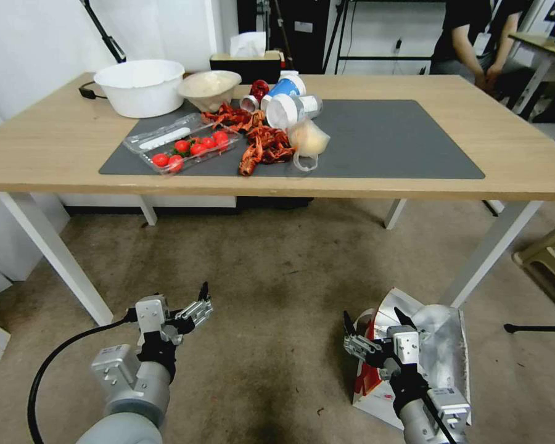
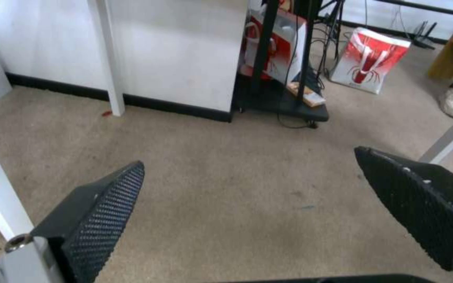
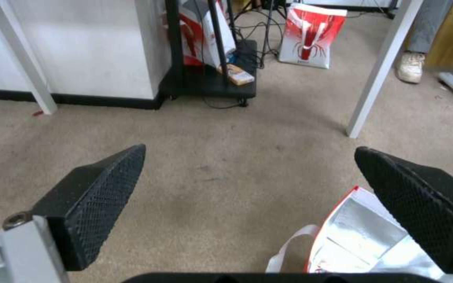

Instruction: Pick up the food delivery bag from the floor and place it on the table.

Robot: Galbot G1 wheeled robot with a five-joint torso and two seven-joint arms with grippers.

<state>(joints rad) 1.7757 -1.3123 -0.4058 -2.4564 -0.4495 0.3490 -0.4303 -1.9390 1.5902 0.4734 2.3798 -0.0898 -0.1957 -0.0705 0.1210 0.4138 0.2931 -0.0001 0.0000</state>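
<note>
The food delivery bag (image 1: pixel 441 345) stands open on the floor (image 1: pixel 277 277) at the lower right, beside a white table leg, its silver foil lining facing up and a red side panel showing. My right gripper (image 1: pixel 374 320) is open just over the bag's left edge. In the right wrist view the right gripper (image 3: pixel 250 149) has its fingers spread wide, with the bag's foil mouth (image 3: pixel 358 239) and a white handle (image 3: pixel 289 247) close under one finger. My left gripper (image 1: pixel 198 305) hangs open over bare floor to the left, and it is wide open in its own view (image 2: pixel 248 157). The light-wood table (image 1: pixel 55 142) stands ahead.
The table's dark grey mat (image 1: pixel 401 142) holds crayfish (image 1: pixel 262 145), a tomato tray (image 1: pixel 185 148), cups, bowls and a small clear bag with a bun (image 1: pixel 308 142); its right half is bare. White table legs (image 1: pixel 49 253) (image 1: pixel 493 246) flank the floor space. Another red-and-white bag (image 3: pixel 310 35) stands far behind.
</note>
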